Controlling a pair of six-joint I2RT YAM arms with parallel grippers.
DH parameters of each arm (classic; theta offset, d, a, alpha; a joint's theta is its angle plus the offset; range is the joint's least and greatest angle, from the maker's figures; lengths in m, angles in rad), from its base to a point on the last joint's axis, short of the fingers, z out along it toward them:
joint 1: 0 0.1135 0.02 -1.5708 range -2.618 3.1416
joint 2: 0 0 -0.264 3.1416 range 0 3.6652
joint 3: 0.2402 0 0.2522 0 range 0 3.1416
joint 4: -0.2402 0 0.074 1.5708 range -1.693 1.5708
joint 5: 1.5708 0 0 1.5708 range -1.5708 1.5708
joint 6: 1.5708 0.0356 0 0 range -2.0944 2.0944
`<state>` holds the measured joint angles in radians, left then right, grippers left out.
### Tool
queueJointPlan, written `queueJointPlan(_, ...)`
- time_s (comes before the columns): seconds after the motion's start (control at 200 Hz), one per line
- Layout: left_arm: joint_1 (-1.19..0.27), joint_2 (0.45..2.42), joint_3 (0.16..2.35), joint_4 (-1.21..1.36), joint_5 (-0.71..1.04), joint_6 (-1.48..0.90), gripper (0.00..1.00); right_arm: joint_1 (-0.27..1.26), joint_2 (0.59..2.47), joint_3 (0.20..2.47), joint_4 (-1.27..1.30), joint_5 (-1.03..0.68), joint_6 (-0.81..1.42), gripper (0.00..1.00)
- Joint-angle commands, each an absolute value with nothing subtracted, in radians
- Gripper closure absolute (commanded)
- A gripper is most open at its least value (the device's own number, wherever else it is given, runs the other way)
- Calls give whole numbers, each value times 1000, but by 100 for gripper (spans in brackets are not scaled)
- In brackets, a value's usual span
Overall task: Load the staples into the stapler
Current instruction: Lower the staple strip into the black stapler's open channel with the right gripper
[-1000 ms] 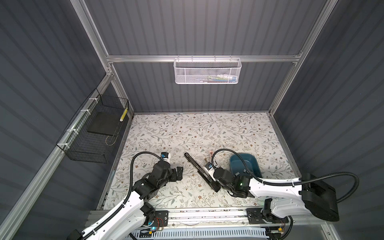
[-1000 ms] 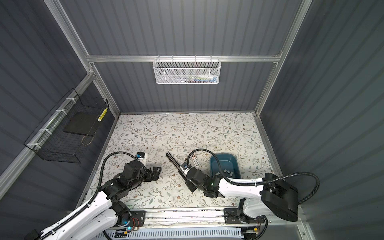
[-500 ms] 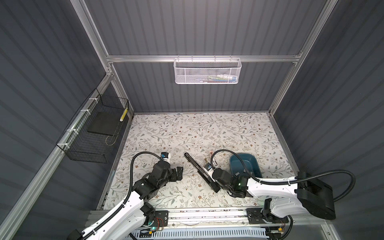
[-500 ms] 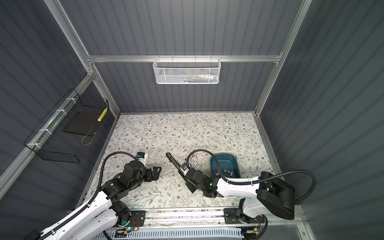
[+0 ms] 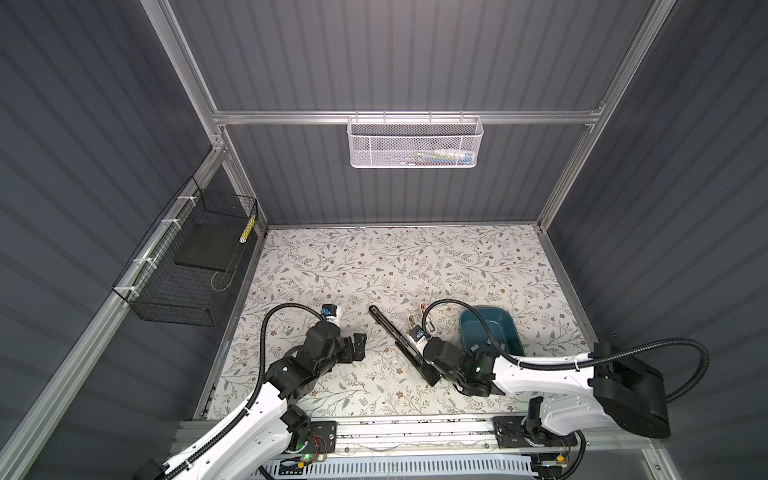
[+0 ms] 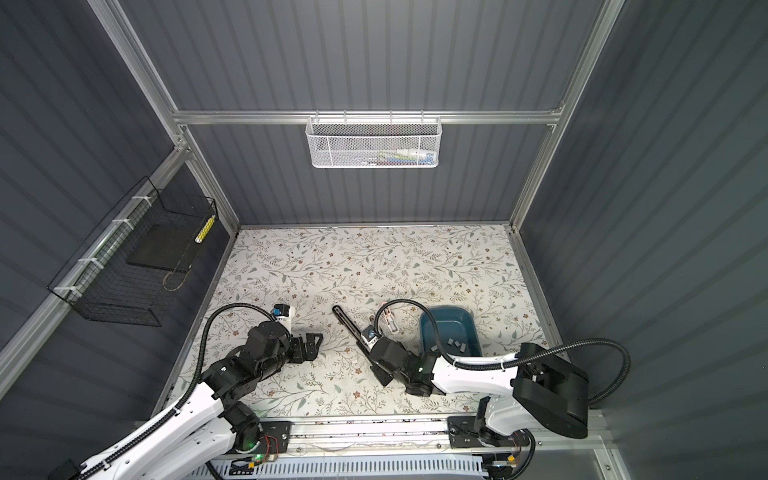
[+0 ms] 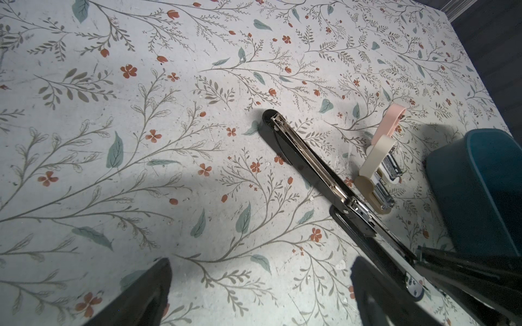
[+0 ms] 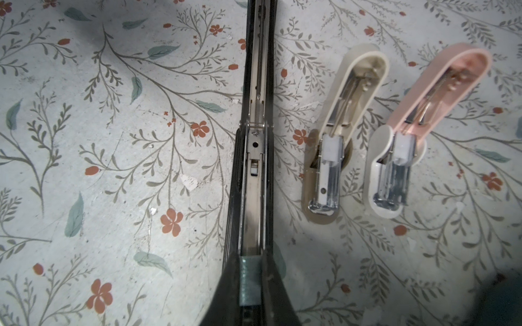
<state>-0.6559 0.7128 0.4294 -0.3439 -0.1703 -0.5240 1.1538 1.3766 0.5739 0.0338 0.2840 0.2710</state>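
Two white-shelled arms, the left arm (image 5: 245, 419) and the right arm (image 5: 540, 374), both with black joints. A black ribbed cable (image 5: 290, 305) loops to each wrist. The right shoulder housing (image 5: 627, 399) is big, boxy and black. Tiny green lights glow at the bases. The left gripper (image 5: 360, 347) is all black with blocky fingers, and a blue-capped white module (image 5: 330, 312) sits behind it.

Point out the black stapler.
In both top views the black stapler lies open at the table's front centre, left of two small staplers, its near end under the right gripper.
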Motion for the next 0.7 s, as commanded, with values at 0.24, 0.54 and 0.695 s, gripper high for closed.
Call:
queueJointPlan(0.24, -660, 695, 413, -331, -151, -522, 1, 1211, 1451, 629, -130, 375, 386, 95)
queueJointPlan(0.54, -659, 698, 413, -330, -150, -521, 1, 1247, 1448, 642, -208, 373, 473, 90)
queueJointPlan(0.695, -660, 693, 411, -331, -152, -522, 1, 1257, 1444, 651, -245, 377, 509, 82)
